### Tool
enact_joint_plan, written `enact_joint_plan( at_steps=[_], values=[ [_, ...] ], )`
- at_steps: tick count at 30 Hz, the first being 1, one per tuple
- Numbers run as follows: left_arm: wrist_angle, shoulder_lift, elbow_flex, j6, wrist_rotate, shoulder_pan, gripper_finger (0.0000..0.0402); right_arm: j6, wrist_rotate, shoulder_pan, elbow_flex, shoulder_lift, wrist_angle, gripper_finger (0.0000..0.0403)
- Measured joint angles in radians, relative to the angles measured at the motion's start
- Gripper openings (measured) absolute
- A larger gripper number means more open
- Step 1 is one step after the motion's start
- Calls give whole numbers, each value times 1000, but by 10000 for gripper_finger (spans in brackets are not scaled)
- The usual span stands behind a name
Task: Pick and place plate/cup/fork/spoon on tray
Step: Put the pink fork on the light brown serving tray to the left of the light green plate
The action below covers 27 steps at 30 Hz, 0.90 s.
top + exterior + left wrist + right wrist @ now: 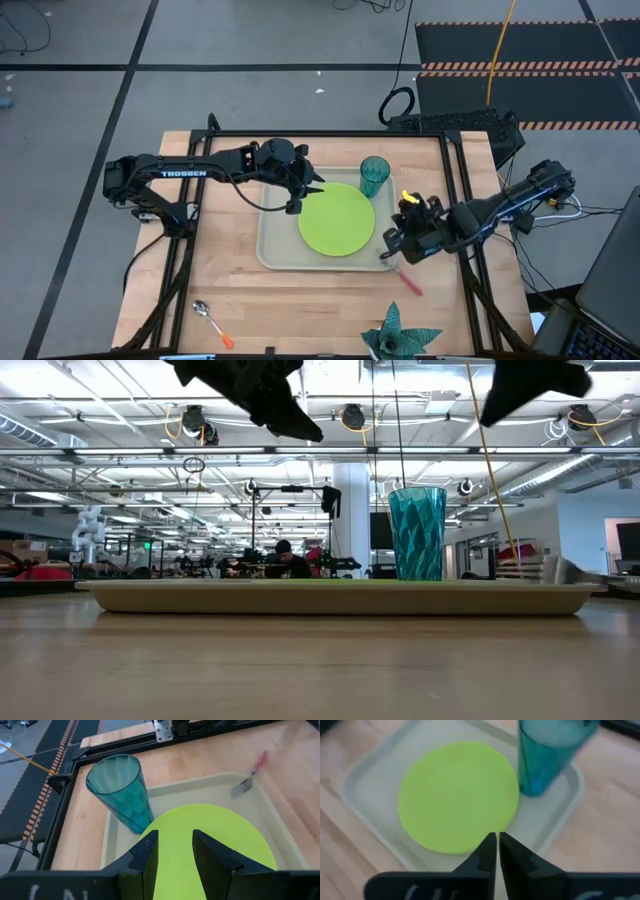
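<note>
The lime-green plate (337,218) lies flat in the beige tray (275,240), and the teal cup (375,175) stands upright at the tray's far right. The fork (250,772) lies across the tray's near-right rim, tines inside and red handle (410,282) on the table. The orange-handled spoon (213,322) lies on the wood near the front left. My left gripper (175,850) hovers open above the plate's far-left edge. My right gripper (496,845) is shut and empty, raised over the tray's right rim (392,245).
A spiky teal leafy object (398,340) sits at the table's near edge, right of centre. Black frame rails (455,190) run along the table's sides. Bare wood (230,270) lies to the left of and in front of the tray.
</note>
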State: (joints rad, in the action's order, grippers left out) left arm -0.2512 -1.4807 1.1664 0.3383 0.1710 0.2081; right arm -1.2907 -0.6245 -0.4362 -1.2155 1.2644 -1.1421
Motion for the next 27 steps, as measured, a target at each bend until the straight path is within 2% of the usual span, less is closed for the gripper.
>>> enact_joint_plan(
  at_steps=[3, 9, 15, 19, 22, 27],
  values=[
    [-19, 0, 0, 9, -21, 0, 124, 69, 11, 38, -10, 0, 24, 1],
    [-51, 0, 0, 19, -49, 11, 124, 85, 168, 64, 0, 0, 13, 11],
    [-69, 0, 0, 18, -49, 22, 124, -91, 374, 46, 54, 0, -109, 8],
    [-77, 0, 0, 18, -49, 22, 124, -203, 472, 3, 93, 0, -135, 7],
    [-84, 0, 0, 22, -49, 22, 124, -239, 497, -40, 129, -1, -50, 9],
    [-86, 0, 0, 23, -49, 22, 124, -227, 514, -78, 265, 0, 274, 32]
  ],
)
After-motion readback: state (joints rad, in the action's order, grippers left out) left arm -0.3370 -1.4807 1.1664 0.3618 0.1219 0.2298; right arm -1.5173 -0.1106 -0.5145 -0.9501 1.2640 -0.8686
